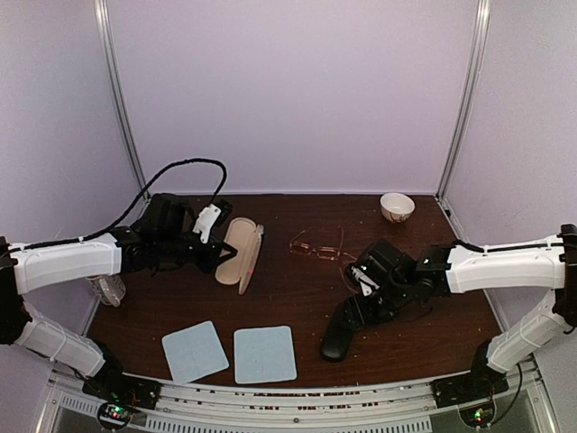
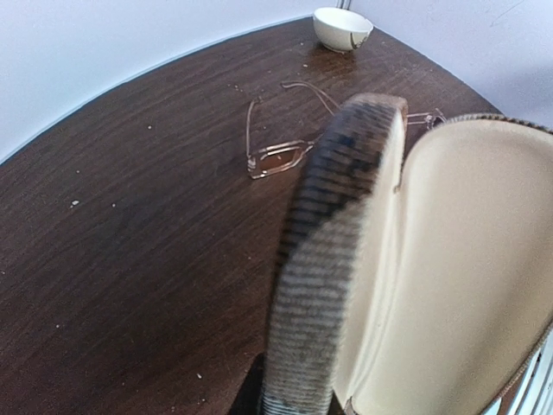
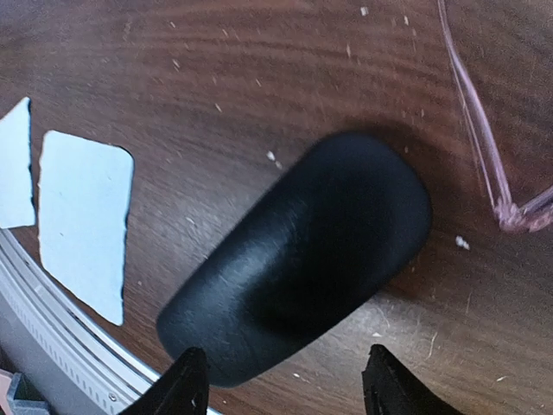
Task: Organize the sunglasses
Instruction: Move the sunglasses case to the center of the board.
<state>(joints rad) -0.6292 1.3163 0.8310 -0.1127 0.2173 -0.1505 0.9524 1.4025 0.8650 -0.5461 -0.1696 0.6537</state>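
Two pairs of thin copper-framed sunglasses (image 1: 317, 244) lie unfolded on the dark table, one between the two cases; it also shows in the left wrist view (image 2: 275, 157). My left gripper (image 1: 219, 257) is shut on the edge of the open case (image 1: 240, 254), whose striped shell (image 2: 333, 259) and cream lining (image 2: 471, 277) fill that view. My right gripper (image 1: 353, 307) stands open over the near end of the closed black case (image 1: 341, 327). In the right wrist view its fingertips (image 3: 192, 367) flank the black case (image 3: 302, 259), and a temple arm of the sunglasses (image 3: 479, 143) lies beside it.
A small white bowl (image 1: 397, 207) stands at the back right. Two pale blue cloths (image 1: 194, 351) (image 1: 264, 354) lie near the front edge. A clear object (image 1: 109, 289) sits under the left arm. Walls close in on three sides.
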